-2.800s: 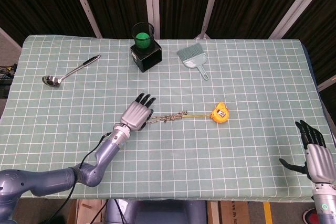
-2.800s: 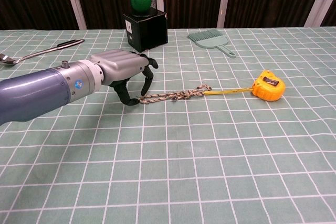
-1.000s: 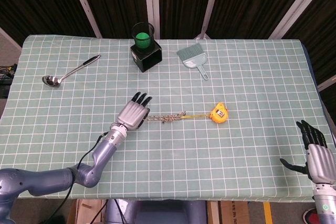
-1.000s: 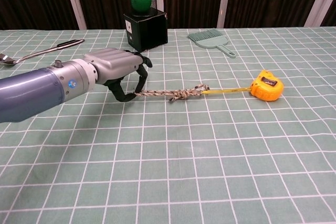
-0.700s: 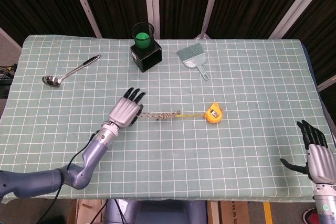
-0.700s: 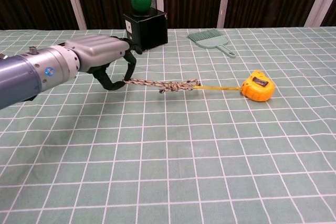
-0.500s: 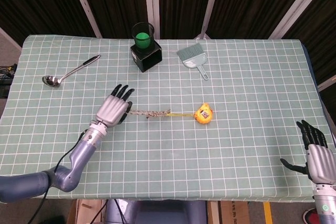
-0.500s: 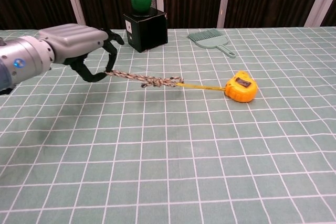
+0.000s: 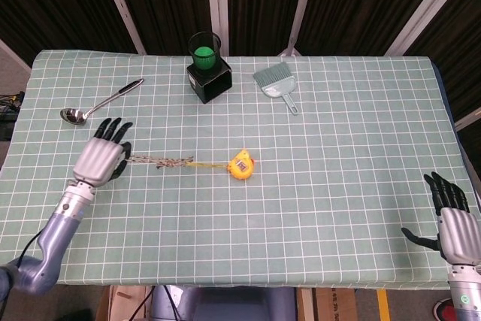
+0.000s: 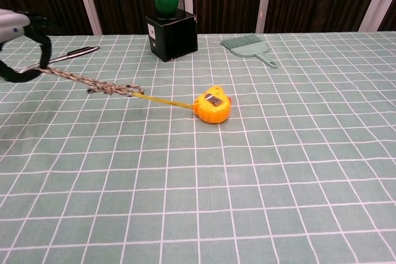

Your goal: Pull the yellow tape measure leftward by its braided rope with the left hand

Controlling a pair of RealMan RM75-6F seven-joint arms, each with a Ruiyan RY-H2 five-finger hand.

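Note:
The yellow tape measure (image 9: 241, 165) (image 10: 212, 106) lies at about the table's middle, a short yellow strip joining it to the braided rope (image 9: 160, 161) (image 10: 86, 81). The rope runs taut to the left. My left hand (image 9: 102, 158) (image 10: 20, 47) grips the rope's far end, fingers curled round it, near the table's left side; in the chest view only its fingers and part of the palm show at the left edge. My right hand (image 9: 449, 217) hangs off the table's front right corner, fingers spread, holding nothing.
A black holder (image 9: 208, 68) (image 10: 170, 21) with a green ball stands at the back. A grey hand brush (image 9: 276, 83) (image 10: 250, 46) lies to its right. A metal ladle (image 9: 99, 102) (image 10: 67, 57) lies just beyond my left hand.
My left hand has swept leftward holding the rope, and the tape measure slid left behind it across several grid squares. The right hand has stayed put.

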